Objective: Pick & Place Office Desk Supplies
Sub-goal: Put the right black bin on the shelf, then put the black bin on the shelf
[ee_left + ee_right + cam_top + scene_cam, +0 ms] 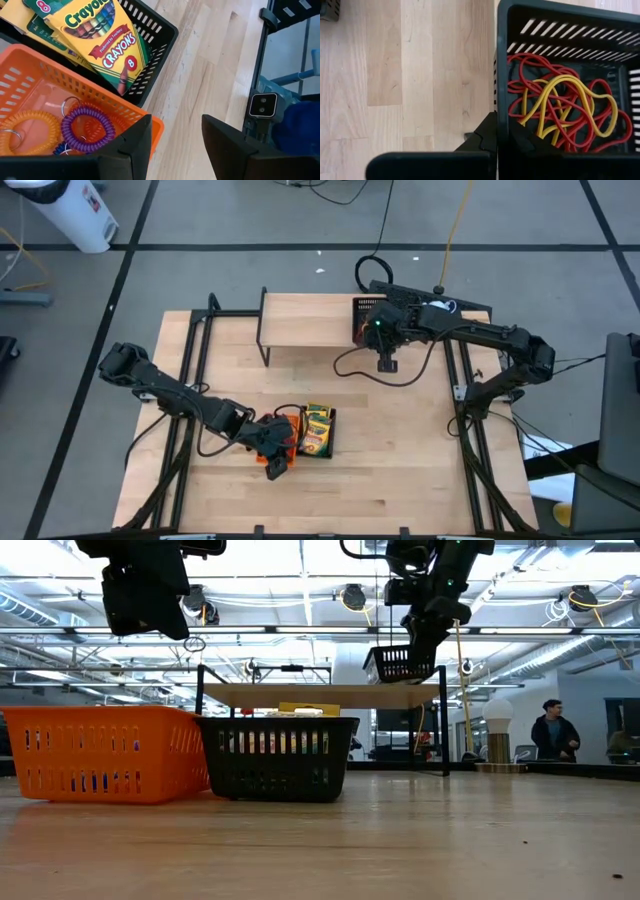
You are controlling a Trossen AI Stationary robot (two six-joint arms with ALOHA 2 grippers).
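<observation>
Right gripper [496,135] pinches the slotted plastic wall of a black tray [580,30], resting on the wooden shelf [305,320]; tangled red and yellow rubber bands [565,107] inside, far end cut off. Left gripper [176,140] hangs spread over the orange tray [45,80] holding coiled purple and orange loops [85,127]. Glossy cardboard crayon boxes [107,42] fill the adjoining black tray [155,37], partly out of frame.

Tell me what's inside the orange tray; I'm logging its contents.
The orange tray holds coiled loops: one purple, one orange, plus a bit of blue. A red one lies behind the purple one.
</observation>
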